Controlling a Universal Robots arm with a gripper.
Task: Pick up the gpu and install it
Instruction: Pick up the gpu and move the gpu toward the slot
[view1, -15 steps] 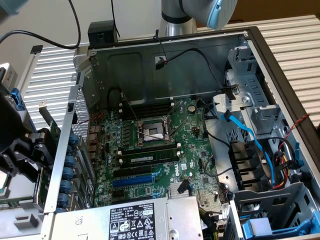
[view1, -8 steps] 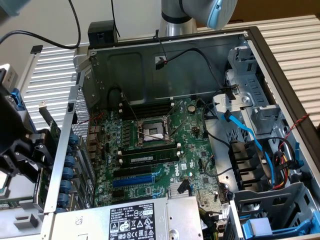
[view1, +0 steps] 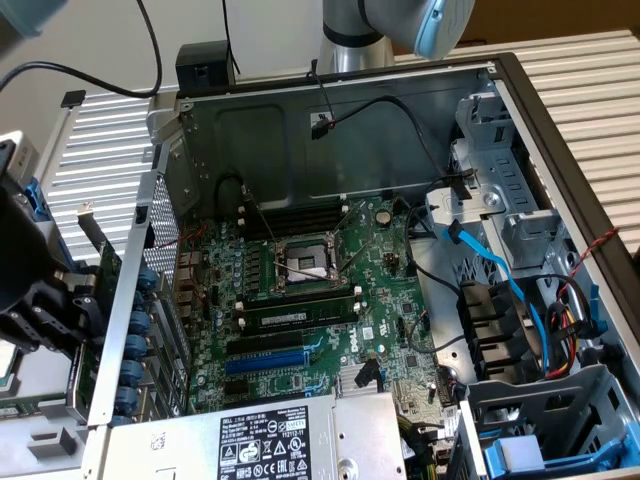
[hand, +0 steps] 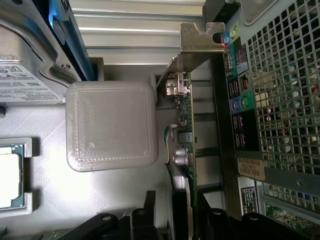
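The gpu (hand: 190, 125) stands on edge outside the computer case, a thin green card seen edge-on with its silver end bracket (hand: 199, 40). In the exterior view the gpu (view1: 107, 285) sits just beyond the case's perforated rear wall, at that view's left. My gripper (hand: 182, 222) straddles the card's near end, one black finger (hand: 145, 215) on each side and a small gap still showing, so it is open. The gripper (view1: 60, 300) shows as a black body at the far left of the exterior view.
The open case holds the large green motherboard (view1: 300, 290) with a blue expansion slot (view1: 265, 362), a labelled power supply (view1: 270, 440), cables and drive cages (view1: 520, 330). A smooth grey plastic box, a processor in a tray (hand: 10, 175) and the case's port panel (hand: 240, 105) flank the card.
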